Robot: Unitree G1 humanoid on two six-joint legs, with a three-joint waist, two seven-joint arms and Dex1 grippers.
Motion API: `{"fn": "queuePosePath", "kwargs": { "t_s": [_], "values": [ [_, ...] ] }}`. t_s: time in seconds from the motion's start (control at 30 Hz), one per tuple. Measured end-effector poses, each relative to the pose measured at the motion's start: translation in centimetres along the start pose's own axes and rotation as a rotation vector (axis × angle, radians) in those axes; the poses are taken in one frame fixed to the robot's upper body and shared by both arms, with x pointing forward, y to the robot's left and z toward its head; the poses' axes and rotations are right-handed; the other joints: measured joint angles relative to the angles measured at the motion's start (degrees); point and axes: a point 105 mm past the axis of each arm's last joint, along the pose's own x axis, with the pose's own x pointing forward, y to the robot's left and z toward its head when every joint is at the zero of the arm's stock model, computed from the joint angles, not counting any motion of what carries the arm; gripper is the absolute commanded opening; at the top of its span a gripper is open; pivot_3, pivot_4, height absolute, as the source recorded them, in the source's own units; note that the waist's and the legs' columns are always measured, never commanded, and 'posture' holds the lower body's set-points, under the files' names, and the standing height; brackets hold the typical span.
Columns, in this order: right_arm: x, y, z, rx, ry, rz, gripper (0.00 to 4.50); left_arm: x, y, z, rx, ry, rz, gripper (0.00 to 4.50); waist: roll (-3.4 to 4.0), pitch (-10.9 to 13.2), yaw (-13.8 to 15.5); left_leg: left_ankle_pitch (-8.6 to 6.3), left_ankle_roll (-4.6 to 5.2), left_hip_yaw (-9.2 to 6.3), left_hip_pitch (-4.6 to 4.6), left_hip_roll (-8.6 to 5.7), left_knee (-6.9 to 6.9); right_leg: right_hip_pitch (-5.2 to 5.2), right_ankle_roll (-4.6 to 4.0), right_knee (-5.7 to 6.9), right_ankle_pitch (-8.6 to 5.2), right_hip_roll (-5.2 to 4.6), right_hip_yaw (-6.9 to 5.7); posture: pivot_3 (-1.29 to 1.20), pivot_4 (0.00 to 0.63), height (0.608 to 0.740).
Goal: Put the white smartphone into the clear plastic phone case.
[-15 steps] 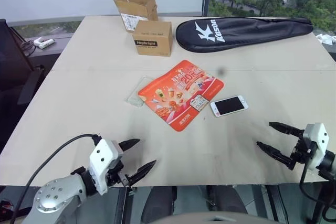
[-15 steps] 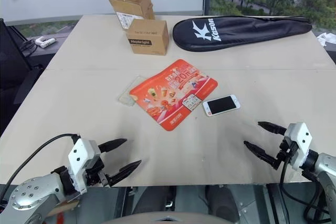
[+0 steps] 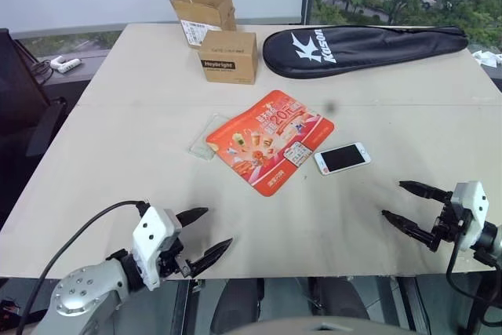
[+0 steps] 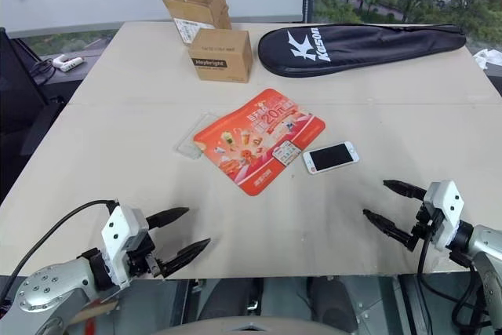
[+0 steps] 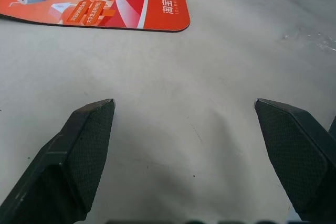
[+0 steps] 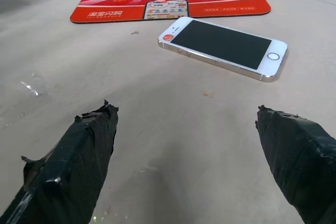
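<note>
At the near edge of the desk point(image 3: 118, 139) both claws hover with jaws spread wide and nothing between them. The left claw point(image 3: 202, 234) sits at the front left, its fingers pointing inward over bare desktop; the right claw point(image 3: 414, 209) sits at the front right, fingers pointing toward the middle. Against the picture from half a second ago, the right claw has shifted at most a touch inward, while the left claw looks unchanged; nothing on the desk has shifted.

Outward from the right claw, the white smartphone point(image 3: 342, 158) lies flat, screen up, near but apart from it, with open desktop between them. The phone's inner end lies just beside the red-orange printed mouse pad, which lies flat in the middle of the desk. On the mouse pad's far left side lies the clear plastic phone case point(image 3: 206, 138), flat, with one edge meeting or slipping under the mouse pad; which of the two I cannot tell. The left claw is well apart from the case, with a broad stretch of bare desk in between.

Farther back stand a closed Heybright cardboard box point(image 3: 227, 56) and, behind it, an open cardboard box point(image 3: 201, 10). A black racket bag point(image 3: 361, 47) lies along the far right. The front strip between the two claws is free.
</note>
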Motion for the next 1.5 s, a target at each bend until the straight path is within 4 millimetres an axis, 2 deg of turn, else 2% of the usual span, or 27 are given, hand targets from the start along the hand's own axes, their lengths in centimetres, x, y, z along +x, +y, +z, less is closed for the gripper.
{"fn": "queuePosePath", "kwargs": {
  "t_s": [0.17,0.4,0.6,0.8,0.9,1.1,1.2,1.5],
  "values": [
    [0.0,0.0,0.0,-0.005,-0.01,-0.003,4.5,0.1,0.3,0.1,-0.014,-0.014,0.011,4.44,0.0,0.0,0.0,0.0,0.0,-0.01,0.0,0.0,0.0,0.0,0.01,0.0,0.0,0.0,0.0,0.0,0.15,0.74],
    [0.9,0.4,1.3,-0.023,-0.066,0.02,4.5,1.3,2.3,2.0,-0.103,-0.096,0.103,4.44,0.0,0.0,0.0,0.0,0.0,-0.06,0.02,0.01,0.02,0.01,-0.04,0.09,0.04,0.04,-0.01,0.0,0.15,0.74],
    [3.8,1.8,6.3,-0.048,-0.242,0.072,4.5,4.2,6.7,5.4,-0.273,-0.194,0.351,4.44,-0.08,0.0,0.0,0.01,0.0,-0.23,0.05,-0.16,0.12,0.09,0.11,0.19,0.27,0.1,-0.06,0.0,0.15,0.74],
    [5.2,3.1,9.7,-0.069,-0.326,0.12,4.5,6.9,7.1,6.8,-0.446,-0.163,0.352,4.44,-0.16,0.0,0.0,0.01,0.0,-0.39,-0.02,-0.29,0.07,0.08,0.11,0.19,0.27,0.1,-0.14,0.0,0.15,0.74],
    [5.6,3.5,10.6,-0.073,-0.346,0.127,4.5,7.7,7.5,6.2,-0.54,-0.12,0.378,4.44,-0.18,0.0,-0.1,0.01,0.0,-0.44,-0.01,-0.32,0.08,0.08,0.11,0.19,0.27,0.11,-0.15,0.0,0.15,0.74],
    [5.7,4.0,11.2,-0.05,-0.356,0.131,4.5,7.2,8.9,4.6,-0.602,-0.026,0.486,4.44,-0.2,0.0,0.0,0.02,0.0,-0.46,-0.02,-0.36,0.07,0.08,0.1,0.2,0.27,0.1,-0.16,0.0,0.15,0.74],
    [5.6,4.3,11.2,-0.052,-0.346,0.142,4.5,7.1,9.1,4.5,-0.592,-0.013,0.493,4.44,-0.22,0.0,0.0,0.02,0.0,-0.45,-0.01,-0.37,0.08,0.08,0.1,0.2,0.27,0.09,-0.15,0.0,0.15,0.74],
    [5.6,3.6,9.3,-0.152,-0.186,0.099,4.5,8.4,9.6,4.9,-0.599,-0.008,0.489,4.44,-0.17,-0.1,0.6,0.07,-0.06,-0.43,0.1,-0.49,0.11,0.23,-0.15,0.21,0.14,0.06,-0.27,0.0,0.15,0.74]
  ]
}}
